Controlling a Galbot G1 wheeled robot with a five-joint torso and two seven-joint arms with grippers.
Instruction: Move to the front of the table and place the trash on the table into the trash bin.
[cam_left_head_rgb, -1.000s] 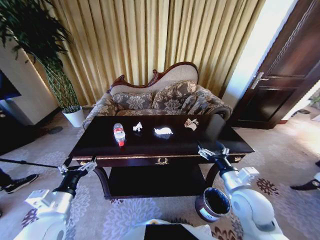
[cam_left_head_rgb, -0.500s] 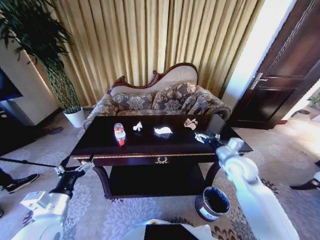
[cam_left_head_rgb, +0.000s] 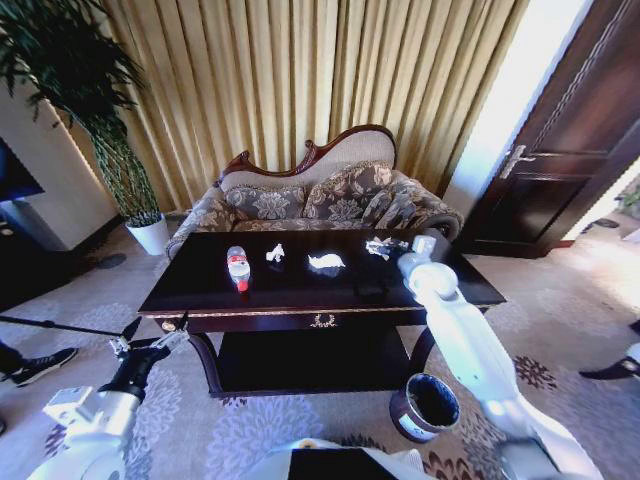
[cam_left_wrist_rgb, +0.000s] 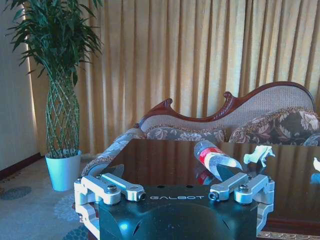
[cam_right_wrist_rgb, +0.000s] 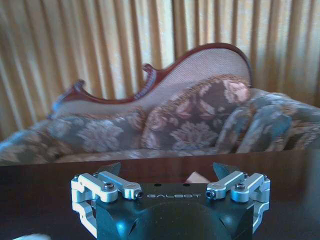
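The dark glossy table (cam_left_head_rgb: 300, 288) stands in front of me. On it lie a clear bottle with a red label (cam_left_head_rgb: 238, 267), a small white paper scrap (cam_left_head_rgb: 275, 254), a larger white scrap (cam_left_head_rgb: 326, 262) and a crumpled scrap (cam_left_head_rgb: 376, 249) at the right. My right gripper (cam_left_head_rgb: 386, 243) reaches over the table and stands open (cam_right_wrist_rgb: 167, 170), with that crumpled scrap (cam_right_wrist_rgb: 197, 177) still on the table below its fingers. My left gripper (cam_left_head_rgb: 150, 345) hangs open low by the table's front left corner, facing the bottle (cam_left_wrist_rgb: 212, 155). The trash bin (cam_left_head_rgb: 425, 407) sits on the carpet at the table's front right leg.
A patterned sofa (cam_left_head_rgb: 310, 200) stands behind the table, in front of gold curtains. A tall plant in a white pot (cam_left_head_rgb: 152, 235) is at the far left, and a dark door (cam_left_head_rgb: 570, 150) at the right. A shoe (cam_left_head_rgb: 40, 365) shows at the left edge.
My right arm has moved from the table's front right corner and stretched over the top to the right-hand paper scrap. The left arm has sunk slightly.
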